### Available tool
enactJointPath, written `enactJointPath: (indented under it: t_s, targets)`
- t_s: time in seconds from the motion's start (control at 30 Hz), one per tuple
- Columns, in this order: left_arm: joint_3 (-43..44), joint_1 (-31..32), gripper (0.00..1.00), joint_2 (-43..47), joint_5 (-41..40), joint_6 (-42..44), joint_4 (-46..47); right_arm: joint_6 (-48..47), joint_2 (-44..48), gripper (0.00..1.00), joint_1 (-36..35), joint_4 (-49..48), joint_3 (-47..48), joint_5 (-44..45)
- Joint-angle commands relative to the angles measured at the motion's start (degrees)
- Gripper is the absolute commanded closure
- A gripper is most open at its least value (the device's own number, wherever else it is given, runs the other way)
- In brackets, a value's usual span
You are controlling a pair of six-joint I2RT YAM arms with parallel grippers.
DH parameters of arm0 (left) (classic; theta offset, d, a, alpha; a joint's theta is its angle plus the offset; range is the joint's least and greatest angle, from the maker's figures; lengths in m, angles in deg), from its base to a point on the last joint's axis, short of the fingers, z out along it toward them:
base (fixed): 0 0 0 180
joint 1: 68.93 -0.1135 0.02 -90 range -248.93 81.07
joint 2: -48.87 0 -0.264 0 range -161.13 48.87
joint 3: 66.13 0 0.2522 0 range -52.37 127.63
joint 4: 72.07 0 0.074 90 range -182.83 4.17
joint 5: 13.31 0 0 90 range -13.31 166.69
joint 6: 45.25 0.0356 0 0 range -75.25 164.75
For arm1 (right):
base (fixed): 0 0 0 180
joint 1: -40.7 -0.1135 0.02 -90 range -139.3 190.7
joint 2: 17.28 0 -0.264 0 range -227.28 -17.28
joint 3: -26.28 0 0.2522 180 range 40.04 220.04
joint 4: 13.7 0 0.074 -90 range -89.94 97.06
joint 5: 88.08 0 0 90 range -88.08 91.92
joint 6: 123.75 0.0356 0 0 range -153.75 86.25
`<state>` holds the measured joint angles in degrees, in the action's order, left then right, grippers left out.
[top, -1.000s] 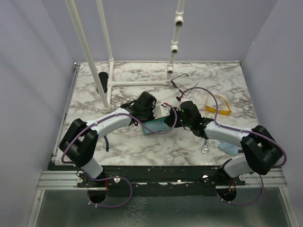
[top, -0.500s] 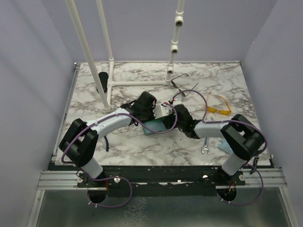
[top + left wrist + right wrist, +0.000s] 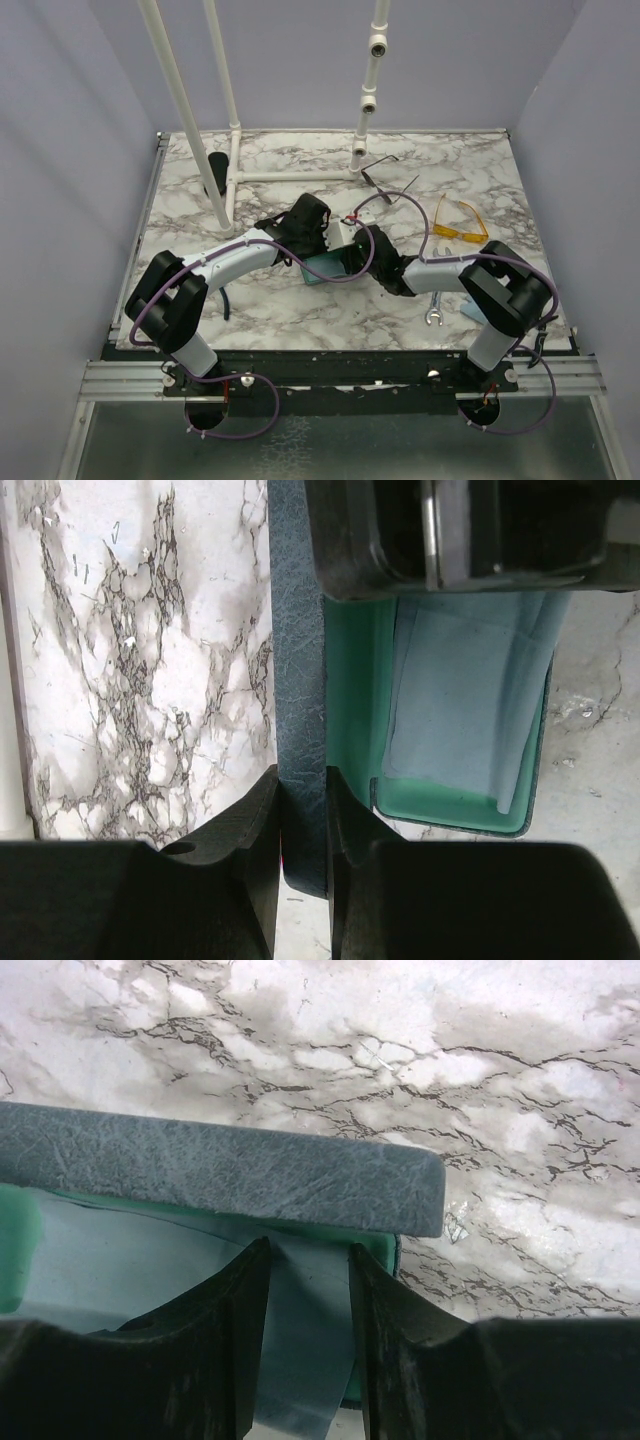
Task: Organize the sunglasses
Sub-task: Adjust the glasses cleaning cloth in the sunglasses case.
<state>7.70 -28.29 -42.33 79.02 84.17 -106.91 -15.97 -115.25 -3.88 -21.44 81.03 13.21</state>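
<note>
The thin dark wire sunglasses (image 3: 381,171) lie at the back centre. The yellow-orange sunglasses (image 3: 460,226) lie to the right. Both are loose on the table. The blue-grey case (image 3: 326,266) lies open at mid table, showing a green lining (image 3: 357,690) and a pale blue cloth (image 3: 465,705). My left gripper (image 3: 322,243) (image 3: 303,792) is shut on the edge of the case's lid (image 3: 298,660). My right gripper (image 3: 354,258) (image 3: 308,1260) is open, reaching into the case under the lid (image 3: 220,1165), with the cloth (image 3: 305,1350) lying between its fingers.
A white pipe frame (image 3: 235,175) stands at the back left, with a black case (image 3: 217,168) beside it. A small wrench (image 3: 435,313) and a blue cloth (image 3: 472,309) lie near the front right edge, close to the right arm.
My right gripper has moved left into the open case and its arm has folded in. My left gripper has kept its hold on the lid.
</note>
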Motion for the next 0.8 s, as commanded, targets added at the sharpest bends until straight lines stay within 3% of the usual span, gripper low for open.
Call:
enactJointPath:
  t_s: [0.0, 0.33, 0.57, 0.77]
  targets:
    - [-0.1, 0.4, 1.00, 0.1, 1.7, -0.6, 1.1, -0.4, 0.0, 0.58, -1.3, 7.9, -1.1, 3.0]
    - [-0.2, 0.4, 1.00, 0.2, 1.8, -0.7, 1.1, 3.5, -1.0, 0.57, -1.4, 7.0, -2.0, 0.5]
    - [-0.3, 0.4, 1.00, 0.5, 2.0, -0.4, 1.0, 3.8, -5.4, 0.71, -0.8, 4.1, -1.8, -1.1]
    - [-0.2, 0.4, 1.00, 0.7, 2.3, -0.3, 0.8, 3.7, -5.9, 0.74, -0.7, 4.4, -1.8, -2.8]
